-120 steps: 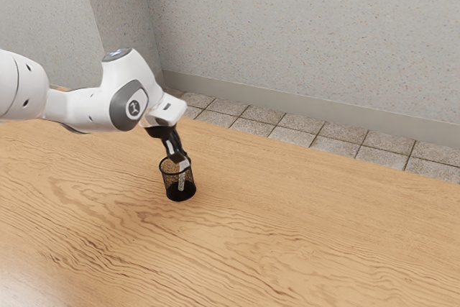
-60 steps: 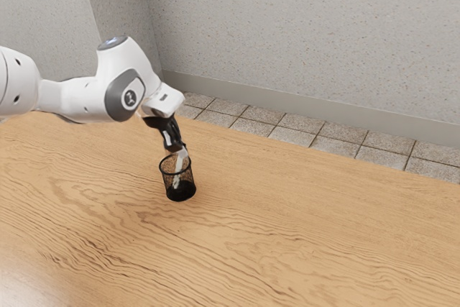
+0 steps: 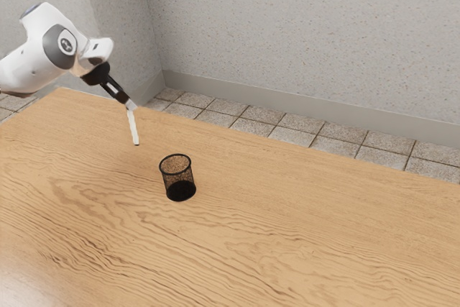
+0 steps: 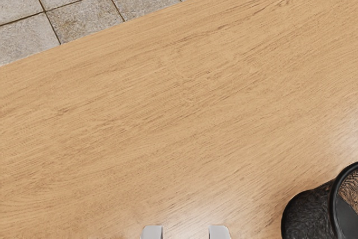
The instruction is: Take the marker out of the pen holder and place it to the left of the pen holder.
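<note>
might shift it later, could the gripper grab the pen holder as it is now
Probably not: the marker is at the tip of the gripper and would likely hinder a grasp. Otherwise, the way over the table to the pen holder looks free.

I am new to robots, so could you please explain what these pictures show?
This is a computer simulation. The white machine is a robot arm with a black two-fingered hand. The exterior view is taken from beside the arm; the wrist view comes from a camera mounted on the hand, looking across the wooden table to floor tiles. On the table stands a black mesh pen holder. The hand holds a white marker, hanging clear of the holder.
</note>
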Available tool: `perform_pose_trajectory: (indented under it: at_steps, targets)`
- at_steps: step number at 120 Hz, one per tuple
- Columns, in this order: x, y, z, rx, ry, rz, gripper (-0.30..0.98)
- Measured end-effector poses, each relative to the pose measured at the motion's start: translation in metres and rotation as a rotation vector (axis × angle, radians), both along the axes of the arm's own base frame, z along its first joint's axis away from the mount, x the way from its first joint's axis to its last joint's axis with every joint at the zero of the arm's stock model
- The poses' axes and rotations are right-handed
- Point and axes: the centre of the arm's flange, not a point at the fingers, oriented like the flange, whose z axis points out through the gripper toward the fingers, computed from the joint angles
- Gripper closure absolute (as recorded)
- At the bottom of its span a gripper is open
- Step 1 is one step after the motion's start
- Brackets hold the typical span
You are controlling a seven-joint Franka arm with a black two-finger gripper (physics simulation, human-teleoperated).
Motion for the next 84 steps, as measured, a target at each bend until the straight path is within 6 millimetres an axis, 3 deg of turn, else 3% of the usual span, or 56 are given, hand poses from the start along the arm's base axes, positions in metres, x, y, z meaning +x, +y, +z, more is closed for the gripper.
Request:
perform_pose_trajectory:
  at_steps: [14, 36, 62, 74, 84]
  targets:
    - [0.02, 0.045, -0.056, -0.137, 0.079, 0.056, 0.72]
    - [0.004, 0.074, -0.102, -0.283, 0.233, 0.131, 0.71]
    - [-0.007, 0.075, -0.155, -0.413, 0.406, 0.201, 0.69]
    - [-0.008, 0.07, -0.168, -0.438, 0.456, 0.219, 0.67]
    - [-0.01, 0.067, -0.172, -0.454, 0.485, 0.234, 0.55]
